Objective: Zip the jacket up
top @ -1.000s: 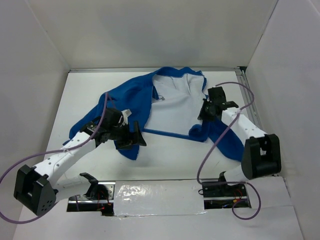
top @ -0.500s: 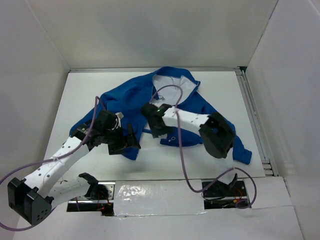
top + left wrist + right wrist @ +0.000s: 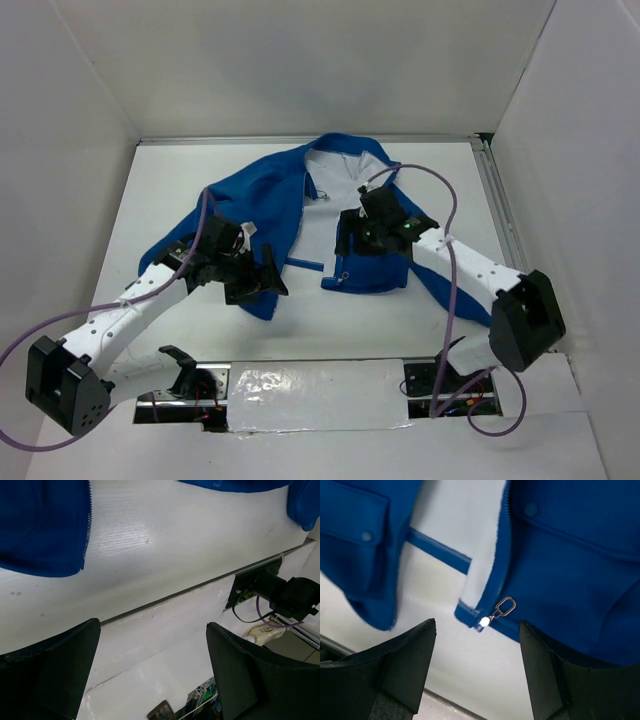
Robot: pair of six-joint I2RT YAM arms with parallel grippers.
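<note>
Right now we see the jacket [image 3: 270, 205] spread on the table [image 3: 450, 165] toward its far edge, collar away from us and hem toward the near edge, still unzipped: a band of white lining shows between the two blue front panels. Our right gripper [image 3: 352, 243] hovers over the right panel's lower corner, and its wrist view shows its fingers [image 3: 400, 665] spread apart with nothing between them. Just beyond them lies the zipper slider [image 3: 482, 622] with its metal pull ring [image 3: 505, 605], sitting at the bottom end of the panel's zipper edge. That edge runs from the hem up toward the collar, so we judge the long axis of the closing stroke to lie near-to-far across the table. The slider lies ahead of the right gripper, roughly centred between its jaws, which makes this the nearer arm by far for taking the pull. Our left gripper [image 3: 268, 272] hangs near the left panel's lower corner [image 3: 75, 567], closer to the near-left part of the table; its jaws also stand apart and empty, and its wrist view shows a toothed zipper edge running along that panel. The two panel edges lie apart, so they would first need bringing together at the hem.
</note>
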